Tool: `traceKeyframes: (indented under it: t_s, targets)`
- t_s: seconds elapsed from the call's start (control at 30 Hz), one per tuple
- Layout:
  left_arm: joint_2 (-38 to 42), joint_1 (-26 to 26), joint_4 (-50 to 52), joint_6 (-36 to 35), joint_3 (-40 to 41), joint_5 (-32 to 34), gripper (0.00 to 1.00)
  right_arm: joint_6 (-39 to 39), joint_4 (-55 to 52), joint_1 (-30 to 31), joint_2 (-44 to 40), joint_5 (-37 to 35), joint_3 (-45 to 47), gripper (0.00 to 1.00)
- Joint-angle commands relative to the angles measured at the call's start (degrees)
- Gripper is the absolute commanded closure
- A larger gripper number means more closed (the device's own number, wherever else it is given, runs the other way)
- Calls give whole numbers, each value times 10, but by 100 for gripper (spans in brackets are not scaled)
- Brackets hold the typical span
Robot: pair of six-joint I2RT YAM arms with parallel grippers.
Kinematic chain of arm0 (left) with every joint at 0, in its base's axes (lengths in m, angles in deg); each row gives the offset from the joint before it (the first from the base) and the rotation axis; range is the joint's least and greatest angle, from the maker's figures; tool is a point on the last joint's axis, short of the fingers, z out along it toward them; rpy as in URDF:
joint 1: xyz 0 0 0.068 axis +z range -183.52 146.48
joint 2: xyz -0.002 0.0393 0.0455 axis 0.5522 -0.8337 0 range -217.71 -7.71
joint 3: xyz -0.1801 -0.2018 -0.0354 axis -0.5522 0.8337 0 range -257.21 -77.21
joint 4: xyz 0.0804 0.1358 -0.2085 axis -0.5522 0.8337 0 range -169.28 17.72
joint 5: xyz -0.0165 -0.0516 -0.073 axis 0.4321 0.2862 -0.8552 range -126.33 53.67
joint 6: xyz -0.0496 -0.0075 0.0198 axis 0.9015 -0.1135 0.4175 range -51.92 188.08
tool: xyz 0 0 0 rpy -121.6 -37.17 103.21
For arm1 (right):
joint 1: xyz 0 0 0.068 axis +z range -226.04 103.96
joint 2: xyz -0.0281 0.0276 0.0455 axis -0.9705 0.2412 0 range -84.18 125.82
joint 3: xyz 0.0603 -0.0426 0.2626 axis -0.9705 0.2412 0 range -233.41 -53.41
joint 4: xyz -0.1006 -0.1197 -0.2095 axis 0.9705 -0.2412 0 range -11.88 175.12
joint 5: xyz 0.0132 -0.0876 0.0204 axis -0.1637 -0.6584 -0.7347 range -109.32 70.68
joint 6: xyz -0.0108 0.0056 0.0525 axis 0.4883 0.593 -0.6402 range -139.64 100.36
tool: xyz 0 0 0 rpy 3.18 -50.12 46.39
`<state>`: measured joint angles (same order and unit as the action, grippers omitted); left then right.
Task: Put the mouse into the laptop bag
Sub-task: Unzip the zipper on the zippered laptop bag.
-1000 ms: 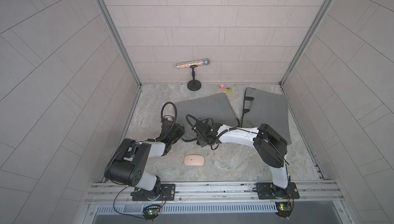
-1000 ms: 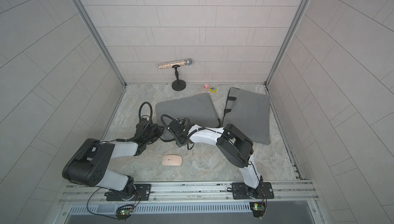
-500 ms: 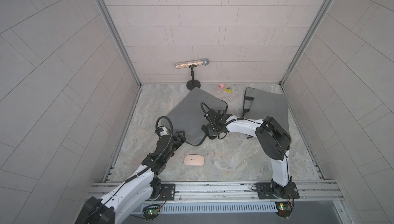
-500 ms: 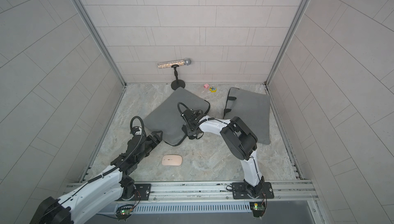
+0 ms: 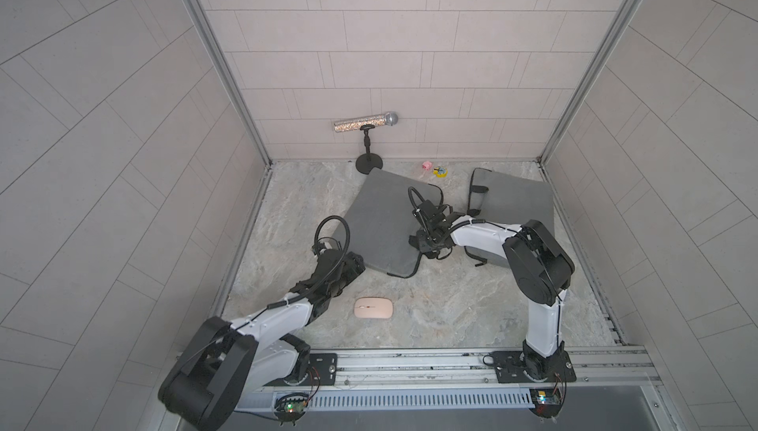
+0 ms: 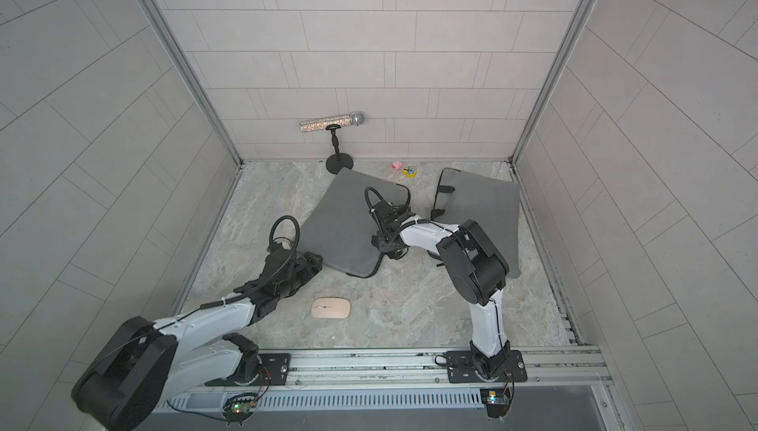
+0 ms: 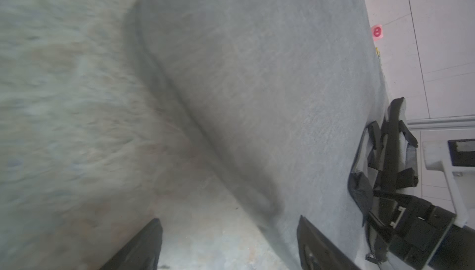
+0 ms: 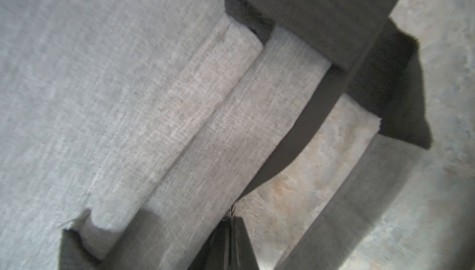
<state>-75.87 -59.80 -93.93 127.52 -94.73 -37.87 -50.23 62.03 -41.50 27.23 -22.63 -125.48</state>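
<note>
On the marble-patterned tabletop (image 5: 451, 306), the pink mouse (image 5: 373, 308) lies flat beside the left arm, apart from the grey laptop bag (image 5: 381, 223) behind it. The left gripper (image 7: 228, 230) stands with jaws apart at the bag's near corner, holding nothing. The right gripper (image 8: 232, 223) is clamped on the bag's edge by its black handle (image 8: 321, 101).

We see soft, even light in both top views, walls (image 5: 102, 121) bowing toward the frame edges; only the left wrist view smears the laptop bag (image 7: 257, 76) with blur.
</note>
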Motion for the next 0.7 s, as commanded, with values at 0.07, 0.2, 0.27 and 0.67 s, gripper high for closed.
traceKeyframes:
  t_s: [0.07,0.2,0.27,0.67]
  targets:
    - [-74,-4,-74,-18,-37,-26,42,7,4,4,10,2,12,100]
    - [-110,-7,-94,-6,-52,-43,91,8,9,12,-6,3,27,100]
    - [-115,-14,-98,-2,-53,-46,99,8,14,19,-21,-1,41,100]
    - [-78,-26,-62,14,-43,3,100,-29,65,95,-152,-15,164,100]
